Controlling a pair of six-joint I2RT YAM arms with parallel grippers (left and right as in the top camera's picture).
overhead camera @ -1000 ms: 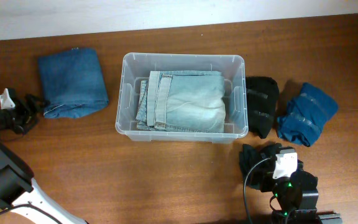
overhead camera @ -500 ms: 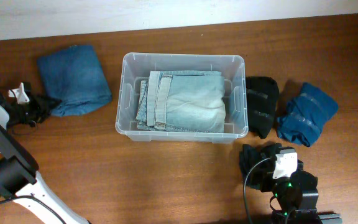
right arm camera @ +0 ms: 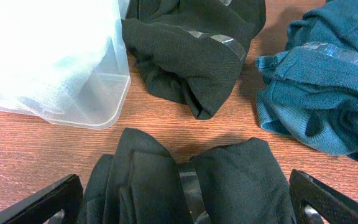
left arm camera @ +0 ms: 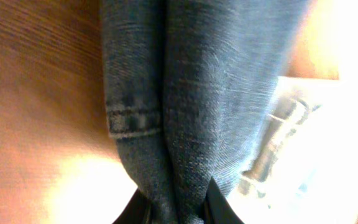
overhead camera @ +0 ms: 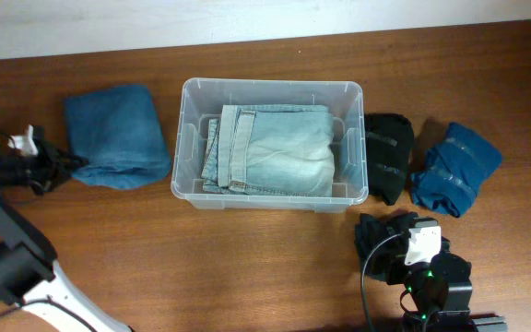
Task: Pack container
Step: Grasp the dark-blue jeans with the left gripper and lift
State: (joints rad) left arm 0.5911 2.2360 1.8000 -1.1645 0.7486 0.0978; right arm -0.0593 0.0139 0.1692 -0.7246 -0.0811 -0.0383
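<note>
The clear container (overhead camera: 270, 85) stands mid-table with folded light-blue jeans (overhead camera: 275, 152) inside; its corner shows in the right wrist view (right arm camera: 55, 62). Left of it lies a folded dark-blue denim garment (overhead camera: 118, 134). My left gripper (overhead camera: 67, 166) is shut on that garment's left edge; in the left wrist view the denim (left arm camera: 197, 93) is pinched between the jaws of the left gripper (left arm camera: 176, 208). My right gripper (right arm camera: 188, 199) is open wide at the front right, its fingers either side of a black taped bundle (right arm camera: 185, 180), also seen from overhead (overhead camera: 376, 242).
A second black garment (overhead camera: 387, 152) lies against the container's right wall, and a teal garment (overhead camera: 454, 168) lies further right. Both show ahead of the right gripper, the black garment (right arm camera: 191, 56) and the teal one (right arm camera: 322, 106). The left arm's base fills the front-left corner.
My left gripper moved right to the denim garment and shut on its left edge; the garment shifted slightly toward the container. The right arm has not moved.
</note>
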